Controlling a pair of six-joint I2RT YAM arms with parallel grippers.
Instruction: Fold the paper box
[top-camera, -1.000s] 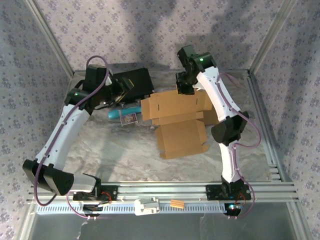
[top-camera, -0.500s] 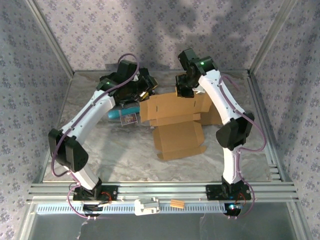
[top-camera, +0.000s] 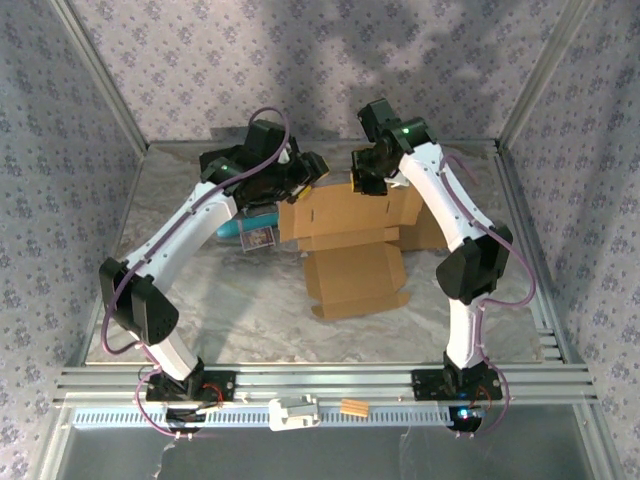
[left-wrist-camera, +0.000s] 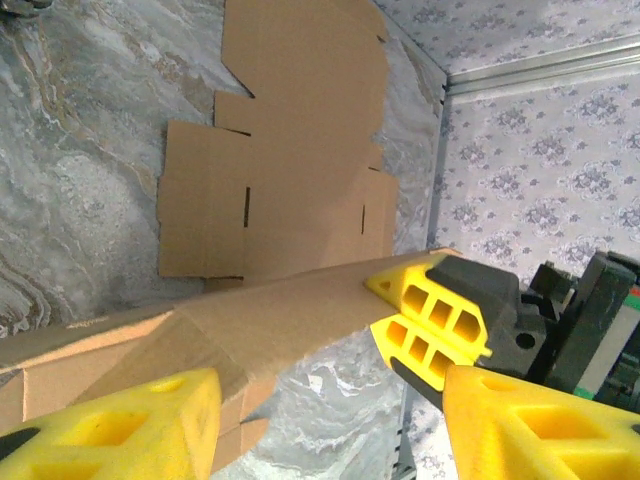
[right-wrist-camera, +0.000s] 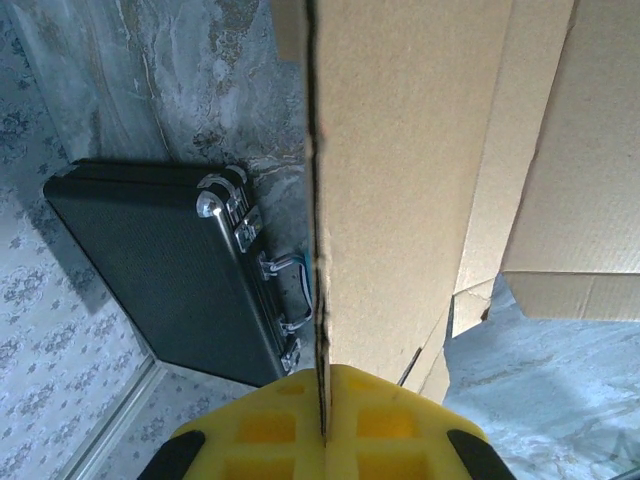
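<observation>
The paper box (top-camera: 352, 262) lies mid-surface, toward the far side, mostly unfolded. One flat panel w/ side tabs points at my bases. The far panel is tipped up on edge. My right pincer (top-camera: 368, 186) pinches that panel's far edge: in the right wrist view the cardboard edge (right-wrist-camera: 315, 200) runs straight down into the yellow pads (right-wrist-camera: 270, 420), which are pressed together on it.

My left pincer (top-camera: 312, 168) sits at the box's far-left corner, fingers (left-wrist-camera: 120, 425) spread wide. In the left wrist view the raised panel's edge crosses btwn them; can't tell if either finger touches it. The right pincer's yellow tip (left-wrist-camera: 430, 320) grips the panel's end there.

A black case (right-wrist-camera: 170, 270) lies just beside the raised panel, on its left, by the far wall. A teal tube (top-camera: 236, 228) lies just beside the box's left edge, under my left arm. Bare surface (top-camera: 240, 310) shows left of the flat panel and btwn its near edge and the rail (top-camera: 320, 380). On the right, the box's tabs run under my right arm.
</observation>
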